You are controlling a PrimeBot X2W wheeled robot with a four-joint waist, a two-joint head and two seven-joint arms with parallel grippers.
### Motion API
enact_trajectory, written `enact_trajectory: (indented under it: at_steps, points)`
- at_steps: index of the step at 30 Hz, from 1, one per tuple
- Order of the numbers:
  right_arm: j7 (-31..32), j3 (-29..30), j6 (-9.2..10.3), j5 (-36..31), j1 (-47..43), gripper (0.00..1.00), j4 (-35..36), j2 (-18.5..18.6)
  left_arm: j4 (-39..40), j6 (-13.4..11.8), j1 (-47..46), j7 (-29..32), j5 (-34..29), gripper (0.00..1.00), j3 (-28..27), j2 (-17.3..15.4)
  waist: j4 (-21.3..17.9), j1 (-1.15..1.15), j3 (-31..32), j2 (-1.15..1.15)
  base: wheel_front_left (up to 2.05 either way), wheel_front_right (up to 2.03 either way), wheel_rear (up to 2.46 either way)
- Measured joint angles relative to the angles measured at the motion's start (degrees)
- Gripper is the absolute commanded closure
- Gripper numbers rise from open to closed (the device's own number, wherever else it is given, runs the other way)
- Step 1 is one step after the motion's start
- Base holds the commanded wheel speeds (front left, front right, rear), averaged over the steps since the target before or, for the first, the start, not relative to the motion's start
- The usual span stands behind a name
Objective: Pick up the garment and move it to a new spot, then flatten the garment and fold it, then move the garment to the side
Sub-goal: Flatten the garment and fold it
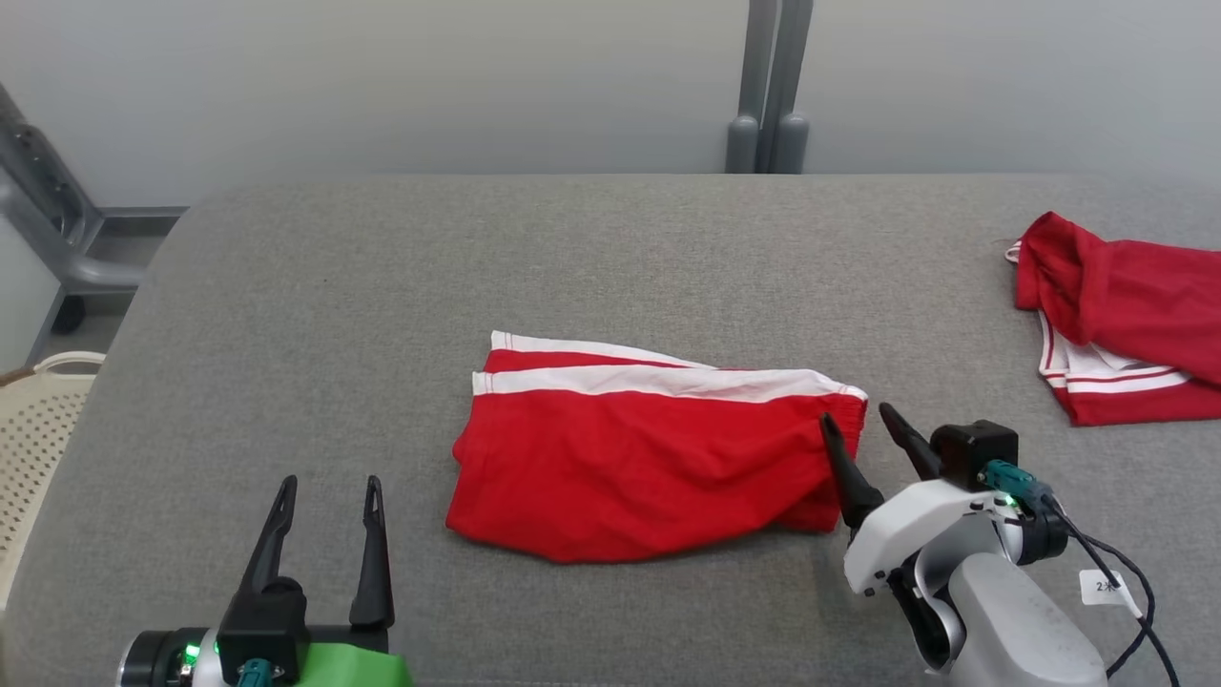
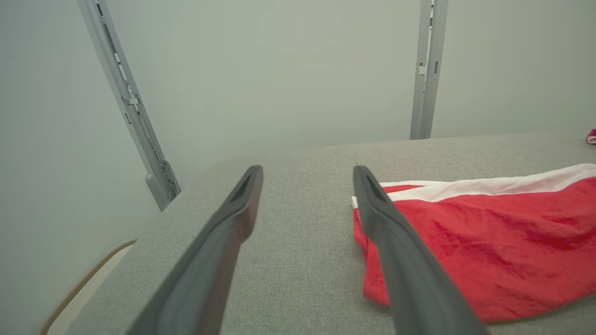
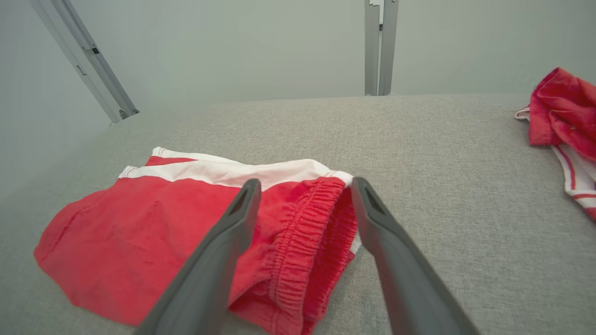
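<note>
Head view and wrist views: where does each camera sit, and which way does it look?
Head view: on the head, looking down at red shorts on a grey table; left gripper and right gripper, both open.
Left wrist view: on that wrist, along its fingers toward the shorts' leg end.
Right wrist view: on that wrist, along its fingers toward the elastic waistband.
Both wrist views share the shorts, seen from opposite ends.

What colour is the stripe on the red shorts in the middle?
White. The stripe runs along the far edge of the red shorts, seen best in the head view.
</note>
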State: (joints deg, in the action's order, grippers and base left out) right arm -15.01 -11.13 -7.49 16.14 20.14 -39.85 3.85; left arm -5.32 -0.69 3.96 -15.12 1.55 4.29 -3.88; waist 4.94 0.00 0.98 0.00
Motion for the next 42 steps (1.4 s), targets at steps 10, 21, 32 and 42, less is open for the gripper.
enact_trajectory:
  at_steps: [10,21,32,42]
  points:
    - [0.0,6.7,0.0,-2.3,5.0,0.0,-12.6,-0.5,-0.6,0.2,-1.2,0.0,0.0,0.0,0.6,0.3,4.2,0.0,-1.8,0.0,0.0,0.0,0.0]
    - [0.4,7.2,-0.01,5.5,11.2,0.0,-24.9,-1.0,-0.9,0.1,-3.5,0.0,0.0,0.0,1.3,0.4,4.8,0.0,-4.5,0.0,0.0,0.0,0.0]
    - [2.6,-2.3,0.0,19.1,12.1,1.0,-25.7,-0.9,-1.6,0.1,-3.9,0.0,0.0,0.0,1.5,0.5,5.4,0.0,-4.8,0.0,0.0,0.0,0.0]
    - [0.5,-5.9,-0.01,19.5,13.4,1.0,-25.2,3.7,-1.7,0.1,-3.6,0.0,0.4,0.0,1.2,0.6,4.1,0.0,-3.4,0.0,0.0,0.0,0.0]
